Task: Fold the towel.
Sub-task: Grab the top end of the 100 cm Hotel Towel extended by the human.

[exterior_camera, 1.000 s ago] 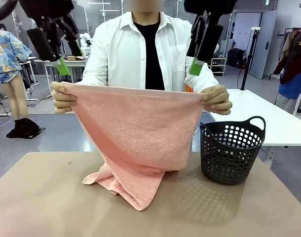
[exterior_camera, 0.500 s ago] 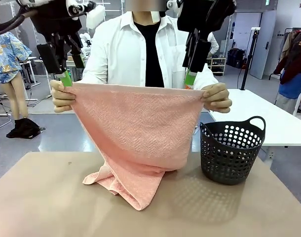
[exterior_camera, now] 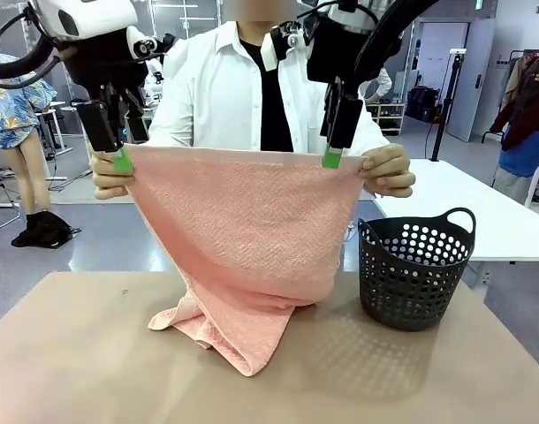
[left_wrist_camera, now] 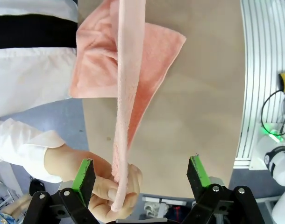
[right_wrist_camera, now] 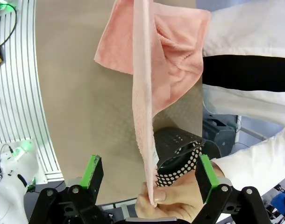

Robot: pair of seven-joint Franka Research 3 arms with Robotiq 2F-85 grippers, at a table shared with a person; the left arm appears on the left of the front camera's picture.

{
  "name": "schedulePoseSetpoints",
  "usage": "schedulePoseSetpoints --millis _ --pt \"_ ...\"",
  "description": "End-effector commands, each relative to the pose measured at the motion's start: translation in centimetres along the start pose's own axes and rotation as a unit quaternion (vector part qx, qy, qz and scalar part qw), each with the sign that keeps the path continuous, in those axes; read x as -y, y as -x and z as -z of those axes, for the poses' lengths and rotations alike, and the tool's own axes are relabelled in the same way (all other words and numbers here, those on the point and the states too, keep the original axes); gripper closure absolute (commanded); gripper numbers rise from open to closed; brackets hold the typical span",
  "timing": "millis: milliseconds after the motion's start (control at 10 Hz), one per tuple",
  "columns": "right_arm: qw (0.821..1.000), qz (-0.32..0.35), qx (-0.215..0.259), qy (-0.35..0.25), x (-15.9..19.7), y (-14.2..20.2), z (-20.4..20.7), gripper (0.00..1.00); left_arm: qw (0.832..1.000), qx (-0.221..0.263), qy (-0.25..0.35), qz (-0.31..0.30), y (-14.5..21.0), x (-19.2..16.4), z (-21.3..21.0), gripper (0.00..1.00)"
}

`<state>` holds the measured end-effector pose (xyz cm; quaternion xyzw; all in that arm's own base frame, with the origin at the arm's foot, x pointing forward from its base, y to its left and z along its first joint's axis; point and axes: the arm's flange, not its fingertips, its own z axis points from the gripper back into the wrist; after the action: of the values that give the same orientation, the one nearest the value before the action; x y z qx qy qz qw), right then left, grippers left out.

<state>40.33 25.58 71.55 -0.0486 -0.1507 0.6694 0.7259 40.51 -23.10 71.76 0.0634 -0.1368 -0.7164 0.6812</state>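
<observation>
Both lower now: left end effector [left_wrist_camera: 140,164], right end effector [right_wrist_camera: 148,162], astride towel [exterior_camera: 252,230] edge.

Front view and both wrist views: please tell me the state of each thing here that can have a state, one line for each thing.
towel: held up stretched by its top edge, lower part bunched on the table, not yet folded.
left end effector: open, astride the towel's top edge.
right end effector: open, astride the top edge.
person's hands: pinching the top corners.
basket: upright, nothing seen inside.
</observation>
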Motion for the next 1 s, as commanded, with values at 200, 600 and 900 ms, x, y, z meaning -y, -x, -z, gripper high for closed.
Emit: schedulePoseSetpoints --millis 200,600,900 --pt "0.999 0.015 -0.031 -0.007 -0.3 -0.1 3.2 0.0 1.0 -0.015 -0.01 -0.016 0.3 -0.3 1.4 0.0" --pt "0.999 0.014 -0.043 -0.002 -0.6 0.4 3.8 0.59 0.999 -0.026 -0.013 -0.023 0.6 -0.9 2.3 0.89" --pt "0.999 0.006 -0.042 0.0 -0.8 0.2 4.3 1.0 0.999 -0.023 -0.016 -0.02 0.9 -1.0 2.8 1.0"
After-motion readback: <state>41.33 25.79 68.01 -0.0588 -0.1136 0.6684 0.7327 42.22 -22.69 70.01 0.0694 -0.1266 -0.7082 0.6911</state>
